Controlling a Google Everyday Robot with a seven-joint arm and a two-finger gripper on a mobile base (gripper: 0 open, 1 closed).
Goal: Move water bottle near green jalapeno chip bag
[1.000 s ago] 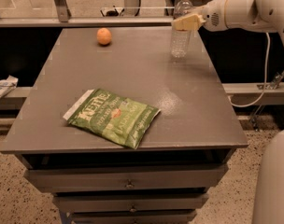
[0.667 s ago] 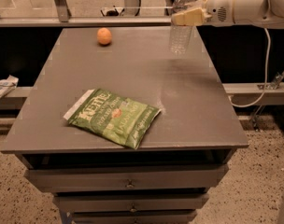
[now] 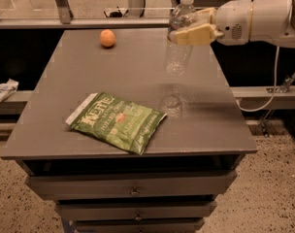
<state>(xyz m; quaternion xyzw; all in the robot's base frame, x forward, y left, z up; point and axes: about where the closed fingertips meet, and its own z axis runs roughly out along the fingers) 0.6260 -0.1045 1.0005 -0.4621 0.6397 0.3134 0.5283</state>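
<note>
Plastic claw [image 3: 185,34] — on clear-plastic water bottle [image 3: 177,58]

Gripper [image 3: 185,34] over table [image 3: 89,72] far right; finger [image 3: 197,34] hides part of water bottle [image 3: 178,58] top. Arm [image 3: 264,14] cut at right edge, bottom drawer [image 3: 138,225] at lower edge.

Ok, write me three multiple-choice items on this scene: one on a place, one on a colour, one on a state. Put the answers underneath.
1. Where does the green jalapeno chip bag lie?
A. on the floor
B. on the table, near its front edge
C. against the round fruit

2. What colour is the round fruit at the back of the table?
A. orange
B. purple
C. blue

3. How is the water bottle placed?
A. lying flat on the table
B. standing on the bag
C. upright in the gripper, over the table's back right part

Answers:
1 B, the bag lies flat close to the front edge.
2 A, it is plainly orange.
3 C, the jaws are closed on its upper part and its base hangs clear of the top.
</note>
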